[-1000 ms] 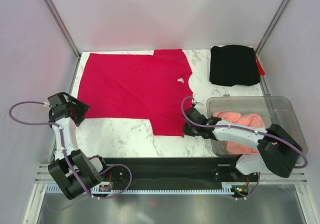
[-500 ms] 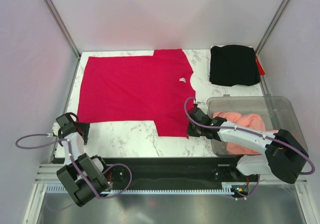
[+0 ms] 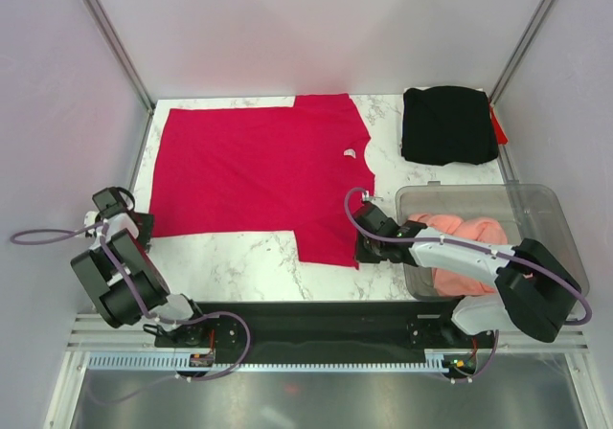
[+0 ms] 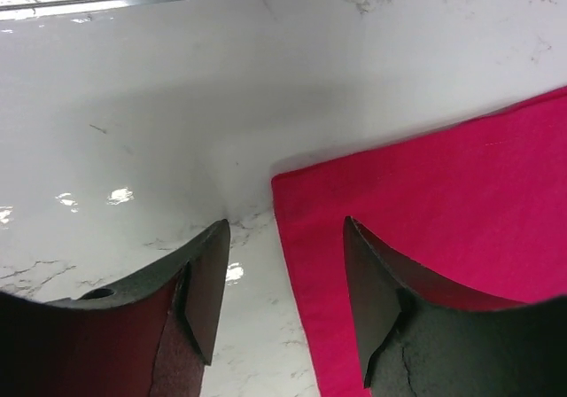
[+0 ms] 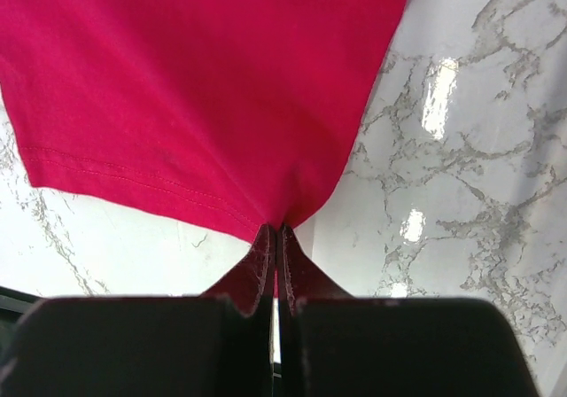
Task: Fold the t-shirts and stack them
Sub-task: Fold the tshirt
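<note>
Left jaws retreated to flat crimson t-shirt [image 3: 259,175] corner.

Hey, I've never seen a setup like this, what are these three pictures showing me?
Two robot arms work at a white marble table. The wide picture looks down from above; the two close-ups come from cameras on each wrist. A crimson red cloth t-shirt lies spread flat, a folded black t-shirt sits in the far right corner, and a salmon-pink t-shirt is bunched in a clear plastic bin. The right gripper pinches the red shirt's near sleeve; the left gripper is open at another corner, holding nothing.
</note>
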Robot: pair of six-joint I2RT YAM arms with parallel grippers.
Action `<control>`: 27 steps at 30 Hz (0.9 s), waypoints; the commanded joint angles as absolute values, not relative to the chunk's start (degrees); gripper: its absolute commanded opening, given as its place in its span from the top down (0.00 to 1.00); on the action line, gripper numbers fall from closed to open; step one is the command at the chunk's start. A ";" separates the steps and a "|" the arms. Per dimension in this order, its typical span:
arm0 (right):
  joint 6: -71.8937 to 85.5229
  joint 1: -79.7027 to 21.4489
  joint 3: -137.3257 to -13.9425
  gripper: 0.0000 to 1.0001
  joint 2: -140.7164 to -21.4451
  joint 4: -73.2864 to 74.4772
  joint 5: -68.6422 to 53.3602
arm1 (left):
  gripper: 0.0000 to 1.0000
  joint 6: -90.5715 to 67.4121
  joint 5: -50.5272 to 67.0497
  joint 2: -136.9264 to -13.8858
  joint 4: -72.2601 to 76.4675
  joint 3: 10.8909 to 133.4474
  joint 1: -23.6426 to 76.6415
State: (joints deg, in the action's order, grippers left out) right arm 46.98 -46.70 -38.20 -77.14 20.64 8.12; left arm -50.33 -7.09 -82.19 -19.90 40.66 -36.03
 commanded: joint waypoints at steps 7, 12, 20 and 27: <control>46.76 -46.67 -38.41 1.00 -76.21 20.57 7.64 | 0.53 -52.56 -3.88 -84.11 -13.45 39.99 -36.12; 47.02 -46.76 -37.18 1.00 -75.15 20.57 7.48 | 0.89 -51.86 2.27 -87.45 -10.11 40.61 -36.12; 48.25 -46.76 -39.19 1.00 -68.14 25.03 6.94 | 0.98 -48.52 7.03 -77.97 -13.68 39.54 -36.21; 49.48 -47.72 -46.05 1.00 -60.48 35.50 8.96 | 0.98 -38.69 13.45 -64.44 -23.11 39.99 -36.56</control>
State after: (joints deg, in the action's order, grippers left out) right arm 48.03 -46.92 -41.50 -63.57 29.85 7.64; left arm -45.71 9.47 -70.24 -18.22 39.11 -36.05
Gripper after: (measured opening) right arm 0.009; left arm 0.029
